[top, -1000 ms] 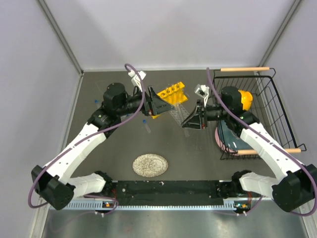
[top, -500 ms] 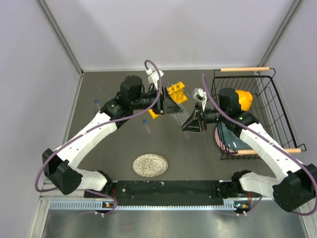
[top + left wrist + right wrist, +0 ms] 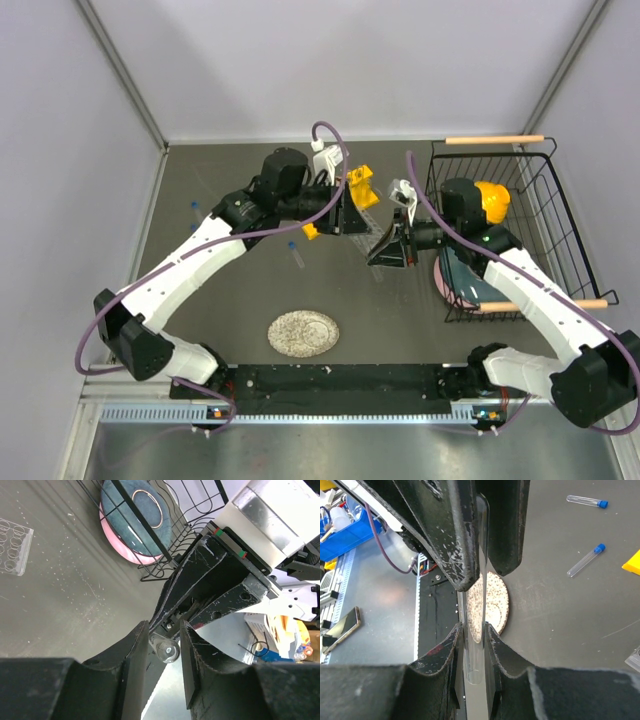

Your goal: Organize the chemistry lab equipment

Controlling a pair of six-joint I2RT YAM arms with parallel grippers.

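Meeting above the middle of the table, a little toward its far edge, the two grippers have a single tube (image 3: 482,545) between them. The right gripper (image 3: 473,627) is clamped tight on one end of it, so the glass sticks straight out past its fingertips toward the other arm. The left gripper (image 3: 164,632) has come in from the opposite side and its fingers (image 3: 135,650) sit close on either flank of the tube. From the left wrist view the tube's round end shows between them. The jaws are drawn in narrow, but I can't tell whether they are pinching the glass or only standing beside it. The tube is off the table, carried in the air.

Just beyond the grippers, nearer the far edge, sits the yellow rack (image 3: 358,185), partly hidden by the left arm. The clear rack (image 3: 12,545) lies flat on the table close by. Two vials (image 3: 586,560) lie loose on their sides toward the left half of the table, apart from each other, one of them near the left edge.

The plate (image 3: 303,333) rests near the front edge, left of centre, well apart from the racks. Along the right edge stands the basket (image 3: 495,140), with bowls (image 3: 132,520) leaning inside it.
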